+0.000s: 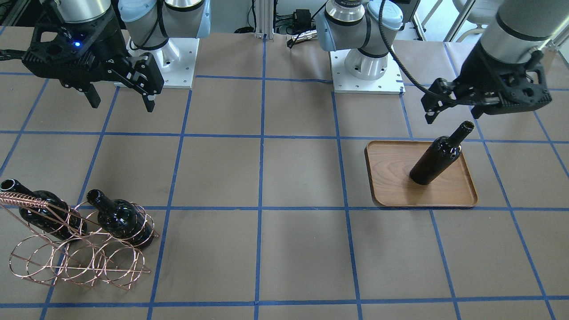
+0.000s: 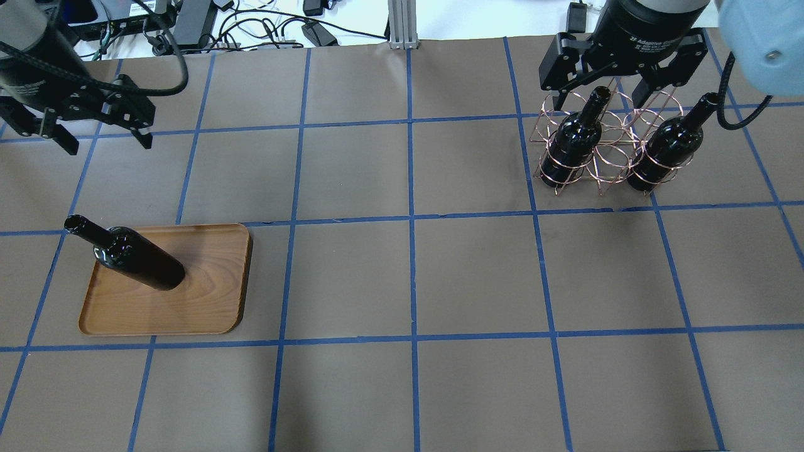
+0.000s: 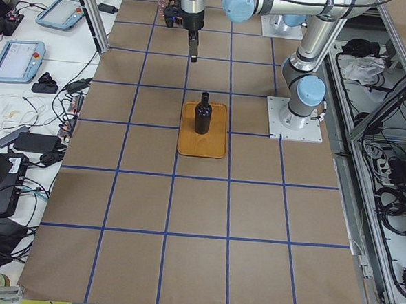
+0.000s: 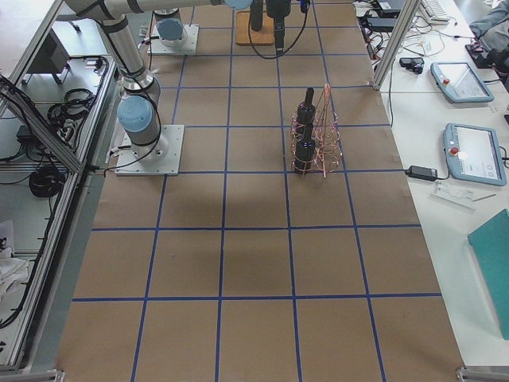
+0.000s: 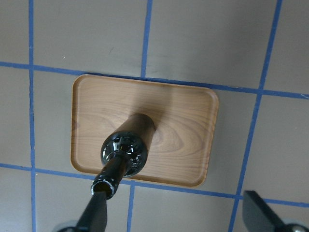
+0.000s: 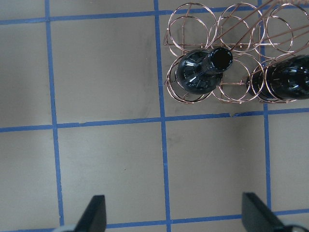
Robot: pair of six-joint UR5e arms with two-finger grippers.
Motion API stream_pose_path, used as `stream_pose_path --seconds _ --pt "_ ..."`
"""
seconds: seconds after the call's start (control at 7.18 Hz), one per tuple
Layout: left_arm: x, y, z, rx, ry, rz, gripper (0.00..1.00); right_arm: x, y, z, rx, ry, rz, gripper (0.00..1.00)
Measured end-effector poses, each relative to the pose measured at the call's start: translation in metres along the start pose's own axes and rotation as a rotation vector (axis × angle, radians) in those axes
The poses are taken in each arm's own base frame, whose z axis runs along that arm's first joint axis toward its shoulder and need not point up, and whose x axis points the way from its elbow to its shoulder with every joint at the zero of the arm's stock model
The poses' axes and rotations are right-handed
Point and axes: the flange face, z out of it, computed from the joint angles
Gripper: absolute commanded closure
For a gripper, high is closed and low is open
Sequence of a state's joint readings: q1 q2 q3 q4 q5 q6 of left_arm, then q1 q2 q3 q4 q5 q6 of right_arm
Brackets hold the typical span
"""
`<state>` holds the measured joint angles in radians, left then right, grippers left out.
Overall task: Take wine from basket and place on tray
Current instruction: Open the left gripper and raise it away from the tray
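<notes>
One wine bottle (image 2: 135, 257) stands upright on the wooden tray (image 2: 207, 295); it also shows in the front view (image 1: 438, 158) and the left wrist view (image 5: 128, 145). My left gripper (image 2: 103, 137) is open and empty, raised above the tray's far side, clear of the bottle. The copper wire basket (image 2: 606, 157) holds two more upright wine bottles (image 2: 571, 141) (image 2: 669, 147). My right gripper (image 2: 601, 97) is open and empty, high above the basket; in its wrist view the basket (image 6: 236, 29) lies ahead of the fingers.
The table is brown paper with a blue tape grid (image 2: 411, 216). The two arm bases (image 1: 366, 66) (image 1: 164, 58) stand at the robot's edge of the table. Cables lie beyond the table's far edge (image 2: 264, 28).
</notes>
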<state>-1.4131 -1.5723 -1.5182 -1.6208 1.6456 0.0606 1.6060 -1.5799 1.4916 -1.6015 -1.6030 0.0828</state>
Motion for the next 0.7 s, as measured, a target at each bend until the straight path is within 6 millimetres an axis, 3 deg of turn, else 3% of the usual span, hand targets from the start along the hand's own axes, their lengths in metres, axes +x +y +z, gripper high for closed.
stream_pose_path --seconds 0.28,0.42,0.7 --pt "0.044 0.016 -0.012 0.032 0.053 0.022 0.00 0.000 0.000 0.001 0.000 0.000 0.000 0.00" --pt "0.053 0.023 -0.018 0.044 0.090 0.038 0.00 0.000 0.000 0.001 -0.001 0.000 0.000 0.00" --pt "0.058 0.030 -0.011 0.032 0.113 0.069 0.00 0.000 0.000 0.001 -0.001 0.001 0.000 0.00"
